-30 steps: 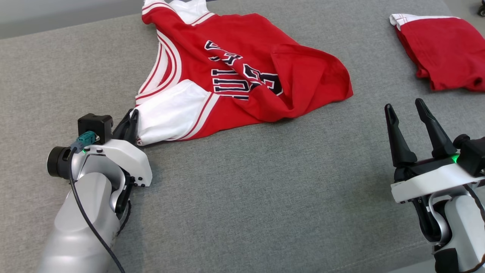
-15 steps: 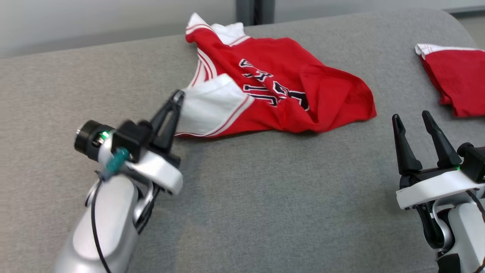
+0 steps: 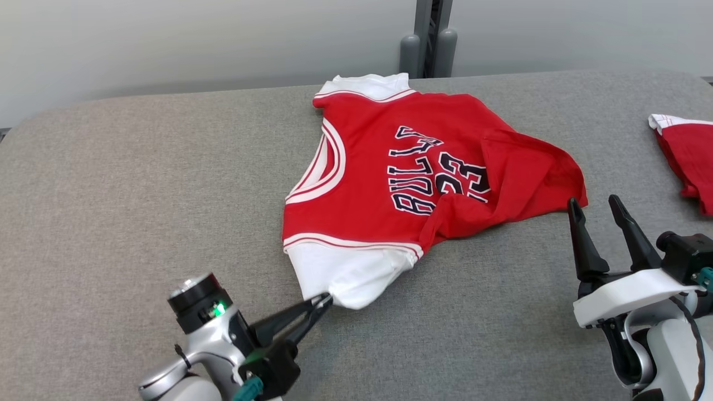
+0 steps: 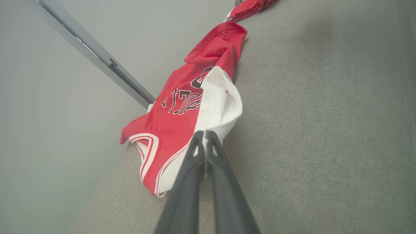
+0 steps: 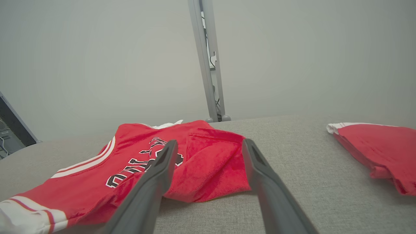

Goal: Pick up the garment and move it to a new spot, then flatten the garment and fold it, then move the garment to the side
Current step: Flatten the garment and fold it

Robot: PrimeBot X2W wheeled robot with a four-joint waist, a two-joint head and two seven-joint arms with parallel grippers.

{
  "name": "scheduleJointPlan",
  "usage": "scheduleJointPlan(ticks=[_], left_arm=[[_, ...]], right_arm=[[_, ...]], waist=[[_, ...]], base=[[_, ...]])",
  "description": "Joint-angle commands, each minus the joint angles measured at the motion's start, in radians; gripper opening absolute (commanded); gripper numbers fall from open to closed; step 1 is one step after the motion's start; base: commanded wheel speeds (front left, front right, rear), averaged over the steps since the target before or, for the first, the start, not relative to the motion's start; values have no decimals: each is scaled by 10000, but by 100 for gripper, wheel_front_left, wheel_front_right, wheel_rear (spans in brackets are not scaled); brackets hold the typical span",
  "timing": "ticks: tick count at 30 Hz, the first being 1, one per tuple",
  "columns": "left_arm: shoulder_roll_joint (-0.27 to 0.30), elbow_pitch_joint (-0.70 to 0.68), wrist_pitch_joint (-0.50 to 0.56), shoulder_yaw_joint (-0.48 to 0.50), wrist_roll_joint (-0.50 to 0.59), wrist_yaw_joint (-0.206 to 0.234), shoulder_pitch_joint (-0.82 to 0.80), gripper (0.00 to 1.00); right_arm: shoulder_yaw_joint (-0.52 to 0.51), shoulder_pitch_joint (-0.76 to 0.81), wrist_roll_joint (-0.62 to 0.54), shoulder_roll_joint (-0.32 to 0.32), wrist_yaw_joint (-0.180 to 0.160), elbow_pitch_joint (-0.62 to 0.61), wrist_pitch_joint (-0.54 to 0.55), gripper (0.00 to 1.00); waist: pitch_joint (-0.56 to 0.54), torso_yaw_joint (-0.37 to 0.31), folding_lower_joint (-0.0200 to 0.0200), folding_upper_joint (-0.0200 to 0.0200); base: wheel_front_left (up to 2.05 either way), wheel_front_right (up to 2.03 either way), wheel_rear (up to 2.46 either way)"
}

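Note:
A red and white basketball jersey [image 3: 412,184] with dark lettering lies spread on the grey padded surface [image 3: 139,195], its right part bunched in a fold. My left gripper [image 3: 326,301] is shut on the jersey's white sleeve corner, a little above the surface; the left wrist view shows the same jersey [image 4: 182,107] with the white cloth pinched at my fingertips [image 4: 204,134]. My right gripper [image 3: 595,205] stands open to the right of the jersey, just off its bunched edge, holding nothing. The right wrist view has the jersey [image 5: 201,156] ahead of its spread fingers [image 5: 162,159].
A second red garment [image 3: 688,156] with white trim lies folded at the right edge of the surface, also in the right wrist view [image 5: 373,143]. A grey post [image 3: 426,39] rises behind the far edge against a pale wall.
The head camera has tilted up. My left gripper has pulled the white sleeve corner toward the near edge, turning and spreading the jersey. The right gripper has stayed open and shifted a little toward the jersey.

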Motion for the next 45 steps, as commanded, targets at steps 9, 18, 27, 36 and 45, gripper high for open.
scheduleJointPlan(ticks=[9,18,27,36,45], left_arm=[[112,764,-19,-1219,214,19,98,100],[-436,1103,-19,-319,-1040,864,-111,100],[-1570,258,-18,1312,-2097,1786,-83,100],[-2200,-32,-20,2023,-1922,1644,4,100],[-2635,59,-20,2256,-1678,1330,193,100]], right_arm=[[-335,38,-151,113,-4,293,227,100],[-207,-900,-501,-314,-4,82,846,100],[418,-2871,-247,-854,-2,1239,3021,100],[-366,-4425,-570,-1096,-4,3457,4077,100],[-778,-5170,-1123,-1046,-4,4837,4384,100]], waist=[[-80,235,0,0],[158,658,0,0],[928,1565,0,0],[1548,2463,0,0],[1757,2900,0,0]], base=[[0,0,0],[0,0,0],[0,0,0],[0,0,0],[0,0,0]])
